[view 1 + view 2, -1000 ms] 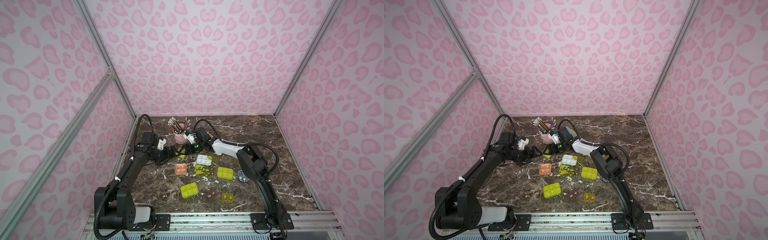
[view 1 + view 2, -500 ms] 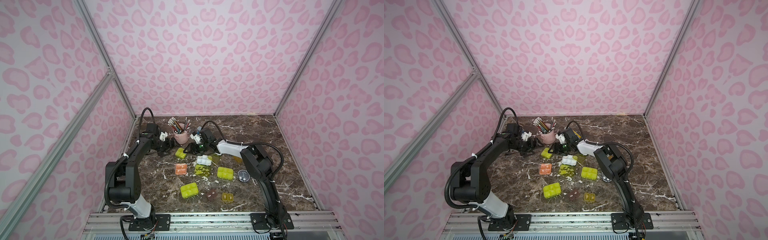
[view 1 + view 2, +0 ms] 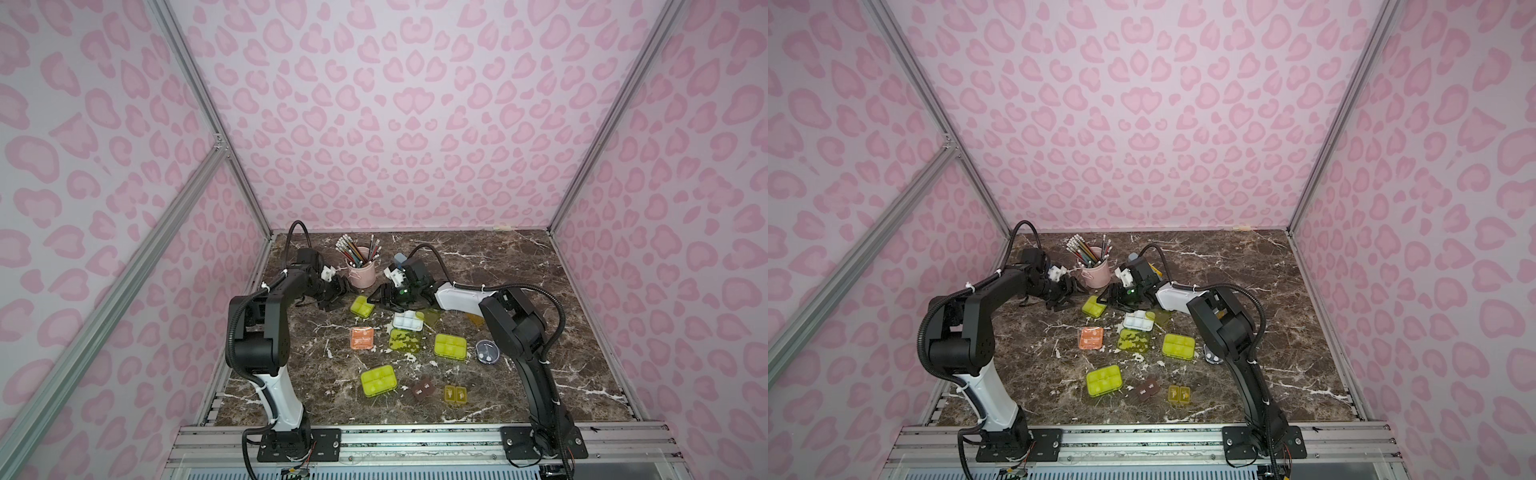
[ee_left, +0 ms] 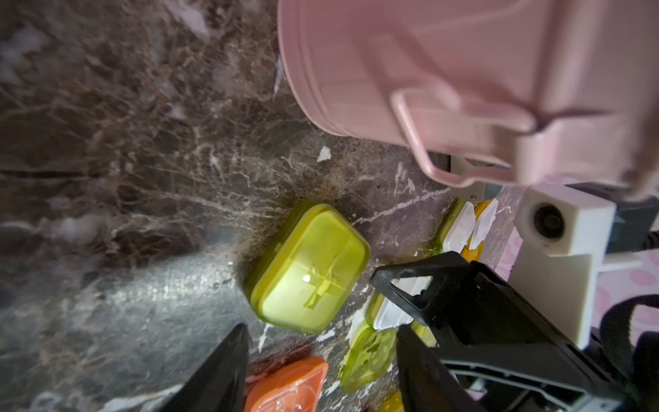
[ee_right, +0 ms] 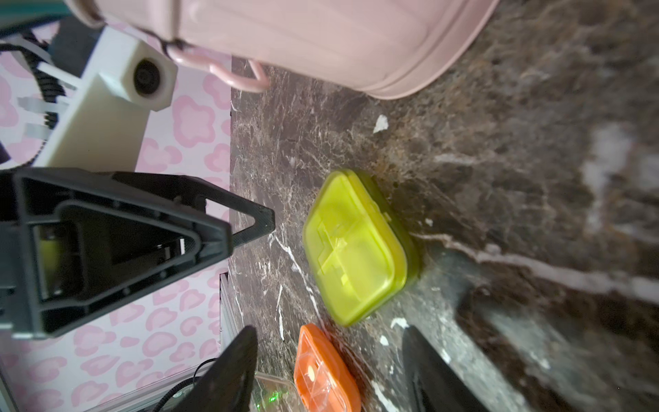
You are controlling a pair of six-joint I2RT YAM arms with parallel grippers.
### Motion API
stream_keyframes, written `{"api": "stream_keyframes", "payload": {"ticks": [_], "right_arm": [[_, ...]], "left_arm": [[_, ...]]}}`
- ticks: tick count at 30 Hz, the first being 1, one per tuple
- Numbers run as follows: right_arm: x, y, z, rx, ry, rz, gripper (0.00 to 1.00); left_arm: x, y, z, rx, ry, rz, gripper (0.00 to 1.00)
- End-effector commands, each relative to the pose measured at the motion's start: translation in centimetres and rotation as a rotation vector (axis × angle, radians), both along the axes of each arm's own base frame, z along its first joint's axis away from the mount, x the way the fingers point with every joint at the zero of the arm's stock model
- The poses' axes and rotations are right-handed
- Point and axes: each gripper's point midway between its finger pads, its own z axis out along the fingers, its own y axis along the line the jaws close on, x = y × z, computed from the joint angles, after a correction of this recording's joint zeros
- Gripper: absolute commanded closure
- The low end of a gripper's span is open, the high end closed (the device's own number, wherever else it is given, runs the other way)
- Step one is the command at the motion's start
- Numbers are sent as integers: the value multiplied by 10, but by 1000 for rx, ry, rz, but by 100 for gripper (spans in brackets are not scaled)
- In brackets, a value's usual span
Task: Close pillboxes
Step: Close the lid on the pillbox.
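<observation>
A small lime pillbox (image 3: pixel 362 306) (image 3: pixel 1094 306) lies with its lid down on the marble, in front of the pink pencil cup (image 3: pixel 360 272). My left gripper (image 3: pixel 337 296) (image 4: pixel 321 371) is just left of it, open and empty. My right gripper (image 3: pixel 377 300) (image 5: pixel 328 371) is just right of it, also open and empty. Both wrist views show the same lime pillbox (image 4: pixel 310 271) (image 5: pixel 356 246) ahead of the fingertips and untouched. In front of the right gripper a white divided tray (image 3: pixel 408 321) lies open, an amber lid (image 3: pixel 432 318) beside it and a lime lid (image 3: pixel 405 340) flat in front.
Other pillboxes lie nearer the front: salmon (image 3: pixel 361 337), two lime ones (image 3: pixel 450 345) (image 3: pixel 378 381), round grey (image 3: pixel 487 352), brown (image 3: pixel 423 389), yellow (image 3: pixel 456 393). The pencil cup (image 4: pixel 428 71) stands close to both grippers. A blue-grey thing (image 3: pixel 399 258) shows behind the right wrist.
The grippers no longer hide the small lime pillbox, which now lies in plain sight between them. The left arm has reached forward, and its jaws have narrowed.
</observation>
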Motion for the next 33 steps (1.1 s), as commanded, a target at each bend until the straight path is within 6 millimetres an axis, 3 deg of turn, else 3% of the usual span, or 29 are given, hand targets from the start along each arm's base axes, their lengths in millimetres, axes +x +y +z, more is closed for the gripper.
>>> {"api": "stream_keyframes", "payload": {"ticks": [1, 10, 14, 15, 16, 33], "right_arm": [[1, 2, -6, 3, 11, -11, 35], [-5, 6, -19, -41, 35, -6, 35], [-5, 8, -18, -52, 35, -9, 36], [-7, 7, -31, -70, 54, -10, 36], [-7, 8, -32, -71, 56, -12, 36], [-9, 14, -34, -18, 85, -30, 36]], "left_arm": [[9, 2, -5, -5, -30, -11, 34], [19, 0, -27, -33, -10, -13, 36], [22, 0, -26, -33, -29, -23, 36], [22, 0, -26, -34, -30, -22, 36], [23, -1, -27, -41, -32, -24, 36], [22, -10, -36, -118, -3, -10, 41]]}}
